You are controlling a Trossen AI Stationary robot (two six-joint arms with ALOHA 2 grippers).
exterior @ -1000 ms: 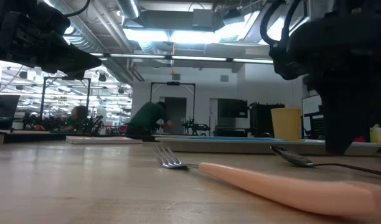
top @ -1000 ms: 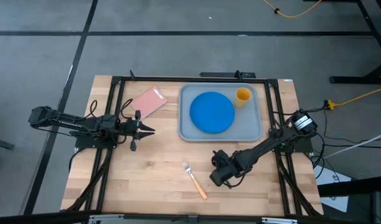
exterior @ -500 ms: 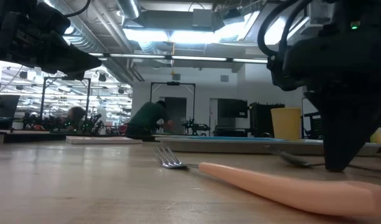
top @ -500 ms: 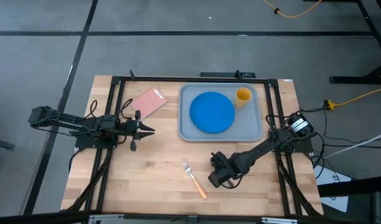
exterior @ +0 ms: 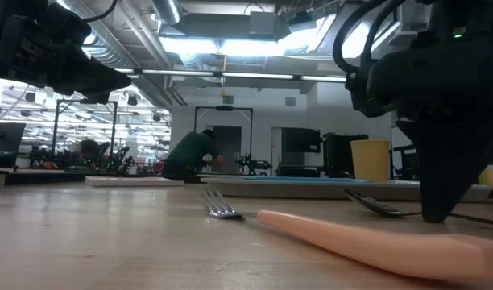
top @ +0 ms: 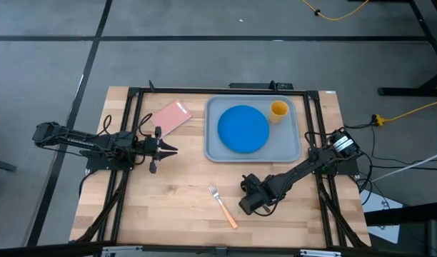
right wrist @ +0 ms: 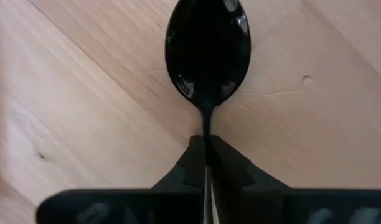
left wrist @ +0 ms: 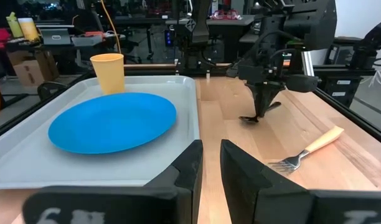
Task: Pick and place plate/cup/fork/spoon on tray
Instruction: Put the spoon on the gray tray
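The black spoon (right wrist: 208,46) lies on the bare wood in front of the grey-blue tray (top: 213,146), and my right gripper (right wrist: 206,146) is shut on it, low at the table (top: 245,205). The tan-handled fork (top: 223,205) lies flat on the wood just left of it. The blue plate (top: 243,128) and the yellow-orange cup (top: 278,109) stand on the tray. My left gripper (top: 174,150) hovers slightly open and empty left of the tray; its wrist view shows the plate (left wrist: 112,121) and the cup (left wrist: 108,71). My right gripper pinches the spoon's thin handle (right wrist: 206,127) between its two fingertips, just behind the bowl. The fingers come from above, pointing steeply down (exterior: 436,205). The spoon lies low along the table with its bowl (exterior: 371,205) facing up.
A pink rectangular card (top: 171,116) lies on the wood at the far left of the tray. A black frame rail (top: 130,128) runs along the table's sides. People and equipment show in the room beyond the table.
My right gripper has gone down onto the spoon's handle and a little toward the table's left; its fingertips now reach the table top beside the bowl.
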